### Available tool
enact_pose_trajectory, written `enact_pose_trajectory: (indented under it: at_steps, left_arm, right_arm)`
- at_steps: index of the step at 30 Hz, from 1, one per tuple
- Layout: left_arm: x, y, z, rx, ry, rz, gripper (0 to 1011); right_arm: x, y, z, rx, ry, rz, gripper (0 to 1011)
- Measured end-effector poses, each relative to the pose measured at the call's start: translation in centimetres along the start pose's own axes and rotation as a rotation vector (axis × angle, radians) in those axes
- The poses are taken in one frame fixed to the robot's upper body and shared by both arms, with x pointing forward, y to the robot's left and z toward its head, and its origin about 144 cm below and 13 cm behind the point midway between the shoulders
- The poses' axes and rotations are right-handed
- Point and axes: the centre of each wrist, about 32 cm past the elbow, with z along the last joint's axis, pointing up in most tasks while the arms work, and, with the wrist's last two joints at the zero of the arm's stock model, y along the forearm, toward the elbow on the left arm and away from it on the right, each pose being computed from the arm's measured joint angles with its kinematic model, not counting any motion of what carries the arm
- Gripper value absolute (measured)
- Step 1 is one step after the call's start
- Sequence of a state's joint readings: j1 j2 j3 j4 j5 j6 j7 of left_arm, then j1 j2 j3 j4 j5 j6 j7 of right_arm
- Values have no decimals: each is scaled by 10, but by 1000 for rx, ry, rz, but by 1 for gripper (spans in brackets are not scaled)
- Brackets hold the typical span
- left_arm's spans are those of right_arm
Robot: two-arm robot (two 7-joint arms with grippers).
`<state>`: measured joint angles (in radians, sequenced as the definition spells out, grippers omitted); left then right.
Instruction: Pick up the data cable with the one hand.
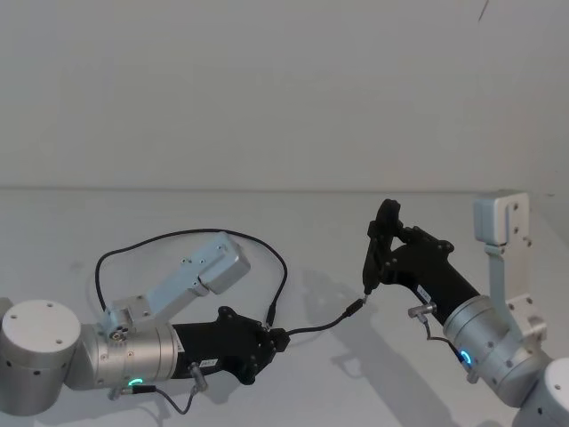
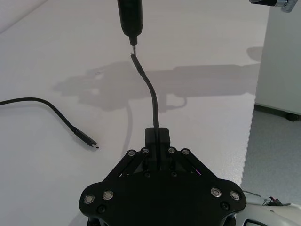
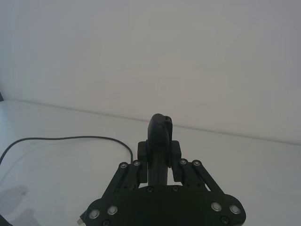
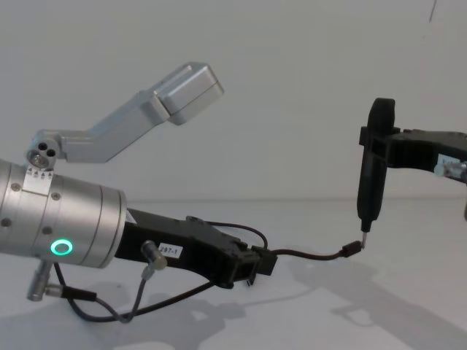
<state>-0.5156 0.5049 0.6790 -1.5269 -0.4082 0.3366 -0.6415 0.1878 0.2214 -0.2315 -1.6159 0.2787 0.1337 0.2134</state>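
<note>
The data cable (image 1: 178,236) is a thin black cord looping over the white table behind my left arm. My left gripper (image 1: 277,338) is shut on the cable (image 2: 151,89) close to one end, a little above the table. That short end sticks forward, and its plug (image 4: 352,249) sits just under the tip of a slim black tool (image 4: 372,168). My right gripper (image 1: 391,258) is shut on this upright tool (image 3: 160,136). The cable's other plug (image 2: 87,140) lies free on the table. In the chest view the left gripper (image 4: 259,264) pinches the cord from both sides.
The white table (image 1: 293,213) meets a plain white wall behind. Its right edge (image 2: 256,103) drops to a grey floor. A short grey wire with a silver plug (image 4: 149,270) hangs under my left wrist.
</note>
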Motion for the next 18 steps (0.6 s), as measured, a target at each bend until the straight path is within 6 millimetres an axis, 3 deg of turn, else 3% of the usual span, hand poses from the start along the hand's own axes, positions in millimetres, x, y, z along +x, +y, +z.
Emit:
enact_pose_trajectory:
  at_steps: [18]
  left_arm:
    - [0, 0, 0, 0, 0, 0, 42]
  right_arm:
    - [-3, 3, -2, 12, -1, 11, 279]
